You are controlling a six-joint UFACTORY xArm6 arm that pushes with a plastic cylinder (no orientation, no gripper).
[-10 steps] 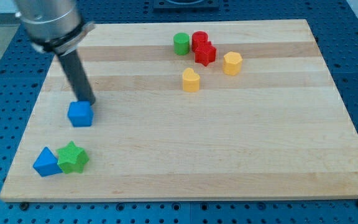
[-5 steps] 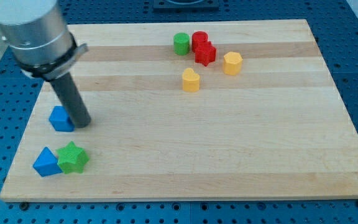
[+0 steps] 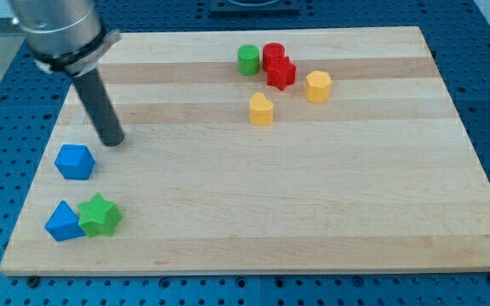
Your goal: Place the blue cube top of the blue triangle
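The blue cube (image 3: 75, 161) lies near the board's left edge, above the blue triangle (image 3: 62, 222), with a gap of bare wood between them. My tip (image 3: 114, 142) rests on the board just up and to the right of the blue cube, apart from it. A green star (image 3: 100, 215) touches the blue triangle's right side.
Near the view's top middle stand a green cylinder (image 3: 247, 59), a red cylinder (image 3: 273, 55), a red star-shaped block (image 3: 282, 74), a yellow hexagon (image 3: 317, 87) and a yellow heart-shaped block (image 3: 262, 110). The wooden board (image 3: 313, 195) sits on a blue perforated table.
The blue cube has slid left and a little down, ending closer to the spot above the blue triangle. My tip pushed it left, then drew back up and right, off the cube.
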